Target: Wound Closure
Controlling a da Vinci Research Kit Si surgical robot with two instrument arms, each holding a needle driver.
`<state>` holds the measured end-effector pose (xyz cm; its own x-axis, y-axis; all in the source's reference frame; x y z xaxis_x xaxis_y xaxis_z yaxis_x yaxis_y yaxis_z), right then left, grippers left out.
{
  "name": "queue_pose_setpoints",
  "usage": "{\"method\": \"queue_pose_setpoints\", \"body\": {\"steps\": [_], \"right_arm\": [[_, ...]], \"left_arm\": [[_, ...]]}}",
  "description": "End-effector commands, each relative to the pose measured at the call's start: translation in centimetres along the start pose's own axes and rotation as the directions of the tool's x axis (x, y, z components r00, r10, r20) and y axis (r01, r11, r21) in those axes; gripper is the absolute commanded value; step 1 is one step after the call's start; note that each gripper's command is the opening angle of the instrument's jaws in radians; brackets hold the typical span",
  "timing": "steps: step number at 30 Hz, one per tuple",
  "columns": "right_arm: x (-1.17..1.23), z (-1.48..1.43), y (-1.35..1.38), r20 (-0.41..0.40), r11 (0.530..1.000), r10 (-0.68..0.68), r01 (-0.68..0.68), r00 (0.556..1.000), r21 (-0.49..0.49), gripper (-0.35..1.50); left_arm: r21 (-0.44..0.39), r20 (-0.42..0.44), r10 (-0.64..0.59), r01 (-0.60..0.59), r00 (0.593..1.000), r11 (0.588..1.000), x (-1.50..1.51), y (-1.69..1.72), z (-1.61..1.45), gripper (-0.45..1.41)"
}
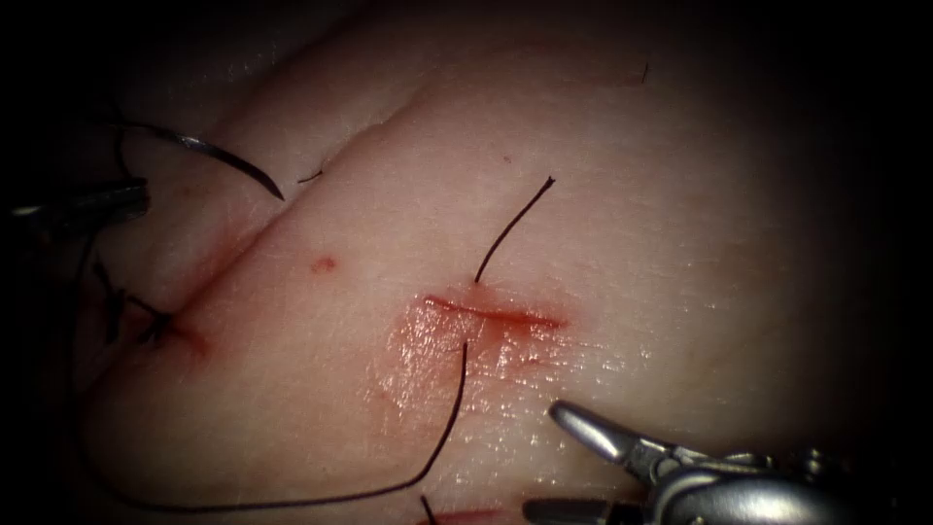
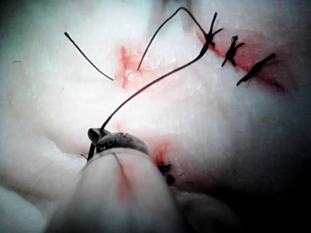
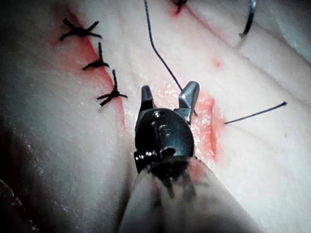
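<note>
— Starting nearest the endoscope, what did the right tool (image 1: 569, 462) hold?
— Nothing. Its jaws stood apart above the tissue (image 1: 680, 243), just below the short cut (image 1: 496, 313), which was ringed with red fluid (image 1: 437, 340).
— And the thread (image 1: 449, 418)?
— It entered the tissue at the cut's lower edge and swept down and left in a long loop. A short free end (image 1: 513, 226) rose from the upper edge.
— Farther back?
— The left tool (image 1: 92, 204) was at the far left, jaws clamped on the thread near the needle (image 1: 228, 160). The needle was clear of the tissue, its tip pointing right. A knotted stitch (image 1: 155, 326) lay below it.
</note>
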<state>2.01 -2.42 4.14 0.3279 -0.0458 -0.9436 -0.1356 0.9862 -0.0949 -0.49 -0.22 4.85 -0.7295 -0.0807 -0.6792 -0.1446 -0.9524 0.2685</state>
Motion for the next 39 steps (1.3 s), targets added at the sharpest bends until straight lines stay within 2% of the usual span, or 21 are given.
{"method": "queue_pose_setpoints", "body": {"steps": [1, 4, 5, 6, 8, 11, 14, 19, 29, 39], "right_arm": [[0.00, 0.00, 0.14, 0.012, 1.000, 0.001, -0.001, 1.000, -0.006, 0.78], [0.02, -0.06, 0.30, 0.023, 1.000, -0.012, 0.012, 1.000, 0.004, 0.64], [0.04, -0.06, 0.38, 0.034, 1.000, -0.017, 0.017, 0.999, 0.016, 0.49], [0.05, -0.06, 0.43, 0.045, 0.999, -0.025, 0.024, 0.999, 0.023, 0.31], [0.07, -0.02, 0.49, 0.029, 0.999, -0.023, 0.022, 0.999, 0.045, -0.35], [0.13, 0.13, 0.54, 0.000, 0.998, -0.013, 0.013, 1.000, 0.060, -0.35], [0.18, 0.37, 0.51, -0.013, 0.993, -0.015, 0.016, 1.000, 0.114, -0.35], [0.25, 0.79, 0.49, -0.037, 0.990, -0.023, 0.028, 0.999, 0.137, -0.35], [0.31, 1.21, 0.55, -0.093, 0.988, -0.012, 0.026, 0.996, 0.150, -0.35], [0.48, 1.52, 0.57, -0.171, 0.983, 0.003, 0.028, 0.985, 0.181, -0.35]], "left_arm": [[0.017, -0.003, -0.006, 0.006, 1.000, 1.000, 0.06, 0.00, 0.07, -0.45], [0.067, -0.012, -0.049, 0.049, 0.999, 0.997, 0.26, -0.05, 0.09, -0.45], [0.080, -0.014, -0.069, 0.070, 0.998, 0.994, 0.33, -0.07, 0.12, -0.45], [0.088, -0.015, -0.080, 0.081, 0.997, 0.993, 0.38, -0.09, 0.14, -0.45], [0.104, -0.014, -0.109, 0.110, 0.994, 0.988, 0.48, -0.12, 0.22, -0.45], [0.125, -0.015, -0.169, 0.169, 0.986, 0.978, 0.62, -0.13, 0.36, -0.45], [0.150, -0.018, -0.208, 0.209, 0.978, 0.966, 0.73, -0.14, 0.52, -0.45], [0.198, -0.023, -0.259, 0.258, 0.966, 0.946, 0.82, -0.20, 0.94, -0.45], [0.237, -0.013, -0.273, 0.268, 0.962, 0.934, 0.78, -0.14, 1.39, -0.45], [0.216, 0.016, -0.286, 0.276, 0.958, 0.937, 0.61, -0.09, 1.70, -0.45]]}}
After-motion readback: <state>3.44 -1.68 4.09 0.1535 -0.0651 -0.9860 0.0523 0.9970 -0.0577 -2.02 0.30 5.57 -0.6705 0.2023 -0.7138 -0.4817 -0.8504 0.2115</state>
